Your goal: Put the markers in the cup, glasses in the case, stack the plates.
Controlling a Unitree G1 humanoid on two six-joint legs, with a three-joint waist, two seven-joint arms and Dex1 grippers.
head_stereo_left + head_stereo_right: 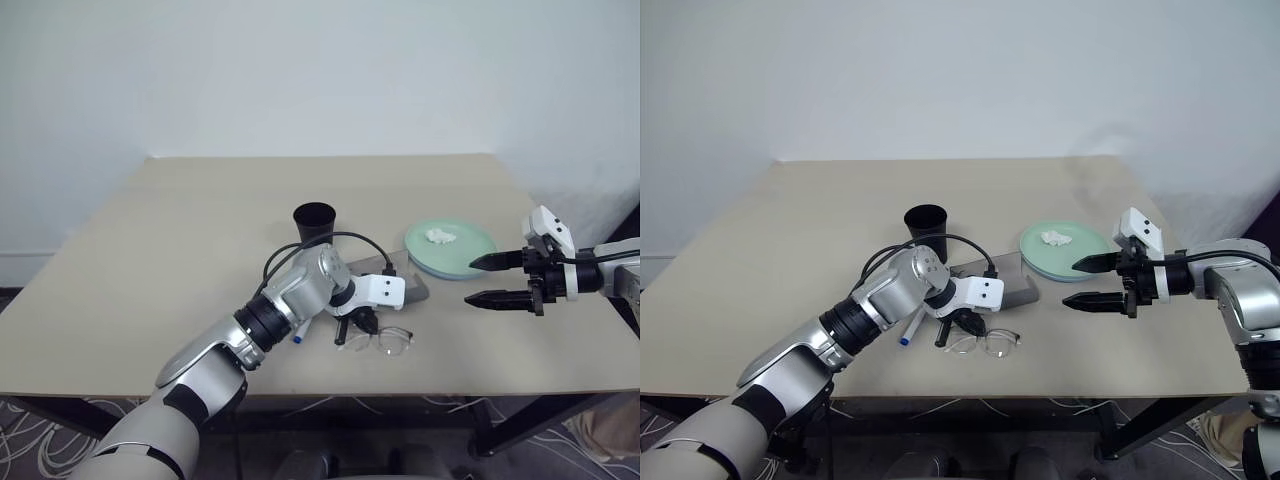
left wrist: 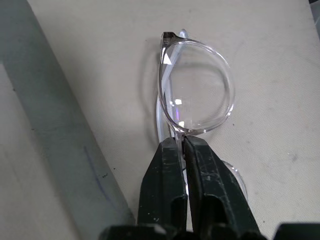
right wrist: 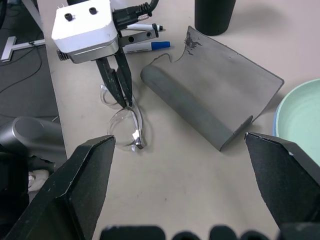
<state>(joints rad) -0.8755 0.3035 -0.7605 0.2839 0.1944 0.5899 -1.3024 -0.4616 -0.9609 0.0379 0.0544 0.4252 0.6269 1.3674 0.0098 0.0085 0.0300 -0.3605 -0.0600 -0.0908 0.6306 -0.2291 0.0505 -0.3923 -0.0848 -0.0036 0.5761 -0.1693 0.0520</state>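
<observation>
A: Where is the left gripper (image 3: pixel 125 100), and what is it doing?

B: It points steeply down at the tan table (image 1: pixel 180 250), its two black fingers (image 2: pixel 165 195) pressed together on the glasses (image 2: pixel 197 87) – pinching the clear frame at the bridge, between the two lenses. The glasses lie on the table directly under the fingertips.

A: And what sits around that hand?

B: Just beyond it lies the grey case (image 3: pixel 215 100), open, lid tilted up, touching neither the fingers nor the glasses. Behind the left wrist are the two markers: the blue-capped marker (image 3: pixel 145 47) beside the hand's white housing, the black-capped marker (image 3: pixel 142 27) just past it. The black cup (image 1: pixel 314 223) stands upright past the case, further from the hand.

A: The right gripper?

B: The right gripper (image 1: pixel 495 279) hangs above the table off to the side of the case, well apart from the left hand, its fingers spread wide – nothing between them.

A: The plates?

B: Already stacked: the mint green plate (image 1: pixel 470 245) rests on the light blue plate (image 3: pixel 276 117), whose rim peeks out beneath. They sit near the right gripper's fingertips, just past them. A small white lump (image 1: pixel 440 236) lies on the green plate
</observation>
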